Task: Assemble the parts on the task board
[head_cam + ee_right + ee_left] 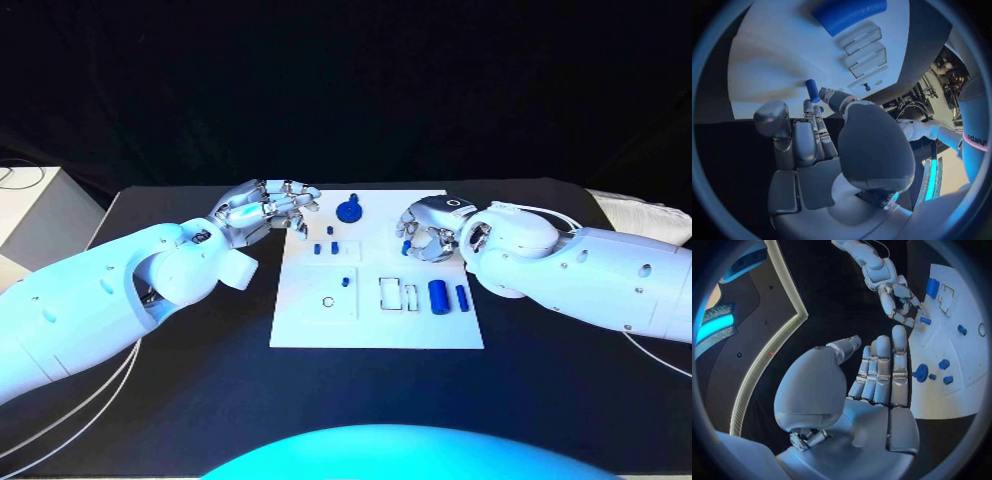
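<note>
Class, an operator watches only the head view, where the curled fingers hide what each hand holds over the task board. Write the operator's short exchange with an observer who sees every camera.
Operator: Is the right hand carrying anything? I can't tell from above.
Observer: Not yet. The right wrist view shows it about to pinch a small blue peg between thumb and fingers.
Operator: And the left hand?
Observer: It holds nothing. The left wrist view shows its palm bare and its fingers stretched out straight.
</note>
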Tool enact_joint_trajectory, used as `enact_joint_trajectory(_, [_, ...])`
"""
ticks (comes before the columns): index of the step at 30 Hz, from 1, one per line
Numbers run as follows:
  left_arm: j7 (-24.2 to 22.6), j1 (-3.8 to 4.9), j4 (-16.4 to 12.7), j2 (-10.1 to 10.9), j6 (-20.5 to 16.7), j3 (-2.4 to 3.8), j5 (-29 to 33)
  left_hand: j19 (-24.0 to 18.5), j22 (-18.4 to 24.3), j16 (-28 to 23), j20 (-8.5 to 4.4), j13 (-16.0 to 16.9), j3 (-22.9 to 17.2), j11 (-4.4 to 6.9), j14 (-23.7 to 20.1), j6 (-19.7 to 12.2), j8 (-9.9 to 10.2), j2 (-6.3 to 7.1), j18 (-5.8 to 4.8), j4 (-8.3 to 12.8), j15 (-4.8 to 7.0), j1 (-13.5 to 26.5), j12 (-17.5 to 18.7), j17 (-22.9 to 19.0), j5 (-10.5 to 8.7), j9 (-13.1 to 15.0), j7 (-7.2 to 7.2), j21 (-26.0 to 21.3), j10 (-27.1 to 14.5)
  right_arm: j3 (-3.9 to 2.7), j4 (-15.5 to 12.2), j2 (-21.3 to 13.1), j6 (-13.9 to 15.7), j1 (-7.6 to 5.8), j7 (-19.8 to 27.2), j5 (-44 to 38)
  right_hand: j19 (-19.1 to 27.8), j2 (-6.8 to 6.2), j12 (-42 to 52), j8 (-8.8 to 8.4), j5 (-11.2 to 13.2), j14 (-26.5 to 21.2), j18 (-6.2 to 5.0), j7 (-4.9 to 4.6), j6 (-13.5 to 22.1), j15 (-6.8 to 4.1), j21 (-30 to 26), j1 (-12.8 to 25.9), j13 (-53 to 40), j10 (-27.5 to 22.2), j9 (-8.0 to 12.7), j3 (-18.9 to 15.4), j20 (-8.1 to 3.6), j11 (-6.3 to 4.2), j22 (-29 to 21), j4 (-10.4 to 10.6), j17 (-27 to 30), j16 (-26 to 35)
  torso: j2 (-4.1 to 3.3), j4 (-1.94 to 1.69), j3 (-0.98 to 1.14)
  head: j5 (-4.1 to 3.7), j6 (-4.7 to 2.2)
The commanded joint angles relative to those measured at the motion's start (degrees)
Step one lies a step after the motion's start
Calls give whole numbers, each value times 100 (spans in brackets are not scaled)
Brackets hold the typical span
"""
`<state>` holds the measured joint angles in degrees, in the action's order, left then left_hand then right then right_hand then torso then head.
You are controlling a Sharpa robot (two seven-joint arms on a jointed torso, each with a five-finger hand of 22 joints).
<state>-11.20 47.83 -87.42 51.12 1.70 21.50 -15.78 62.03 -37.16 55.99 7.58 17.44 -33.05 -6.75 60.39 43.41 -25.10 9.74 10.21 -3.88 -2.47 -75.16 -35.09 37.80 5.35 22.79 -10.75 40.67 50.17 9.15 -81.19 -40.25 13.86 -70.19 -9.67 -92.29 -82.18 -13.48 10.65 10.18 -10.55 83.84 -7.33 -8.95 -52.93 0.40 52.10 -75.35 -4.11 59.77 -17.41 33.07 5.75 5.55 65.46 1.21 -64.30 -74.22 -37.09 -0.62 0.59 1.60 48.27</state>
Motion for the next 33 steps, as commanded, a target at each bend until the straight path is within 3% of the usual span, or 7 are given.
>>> enact_joint_trajectory(1, [-89, -7, -17, -5, 100, 3, 26, -29, 5, -37, -2, -9, 4, 2, -56, 10, -36, 15, 34, -17, -3, -36, 36, -7, 5, -5, -10, -38, 57, 5, 41, 42, -14, 14, -83, -212, -58, 33, 26, 43, -21, 129, 59, 2, -55, -3, 30, -13, -10, 69, -10, 21, 3, -5, 11, 30, -11, -24, 5, 11, -2, 3, 10])
enact_joint_trajectory(22, [-76, -7, -16, 2, 90, 3, 27, -27, 19, -52, 0, -20, 6, -1, -61, 13, -40, 10, 34, -18, -5, -39, 42, -8, 6, -11, -14, -57, 64, 39, 197, 181, -93, 88, -260, -488, -68, 144, 73, 250, -6, 129, 60, 62, -366, -28, 53, -76, -50, 158, -101, 98, -17, -39, 44, 65, -44, -70, 5, 7, 1, 0, 57])
enact_joint_trajectory(26, [-73, -7, -15, 8, 84, 3, 28, -27, 19, -52, 0, -20, 6, -1, -61, 13, -40, 10, 34, -18, -5, -39, 42, -8, 6, -11, -14, -57, 64, 42, 203, 189, -71, 103, -283, -528, -72, 222, 91, 305, 6, 130, 63, 70, -423, -38, 70, -152, -64, 195, -128, 157, -25, -50, 61, 30, -59, -85, 4, 6, 3, 0, 63])
enact_joint_trajectory(27, [-73, -7, -16, 9, 84, 3, 28, -27, 19, -52, 0, -20, 6, -1, -61, 13, -40, 10, 34, -18, -5, -39, 42, -8, 6, -11, -14, -57, 64, 42, 202, 190, -61, 105, -285, -534, -74, 274, 107, 336, 247, 129, 65, 76, -443, -49, 82, -208, -76, 227, -144, 226, -33, -60, 74, 2, -60, -90, 4, 6, 3, 0, 63])
enact_joint_trajectory(28, [-73, -7, -16, 9, 83, 3, 29, -27, 19, -52, 0, -20, 6, -1, -61, 13, -40, 10, 34, -18, -5, -39, 42, -8, 6, -11, -14, -57, 64, 42, 200, 191, -41, 107, -287, -541, -77, 291, 116, 348, 316, 129, 67, 76, -448, -50, 95, -218, -83, 243, -149, 262, -37, -63, 85, -3, -59, -91, 4, 6, 3, 0, 63])
enact_joint_trajectory(33, [-71, -7, -17, 9, 83, 3, 29, -27, 19, -52, 0, -20, 6, -1, -61, 13, -40, 10, 34, -18, -5, -39, 42, -8, 6, -11, -14, -57, 64, 43, 176, 188, 60, 116, -271, -556, -97, 415, 235, 491, 320, 132, 77, 116, -585, -99, 182, -260, -166, 446, -225, 358, -71, -128, 156, -48, -81, -113, 8, 10, 2, 4, 73])
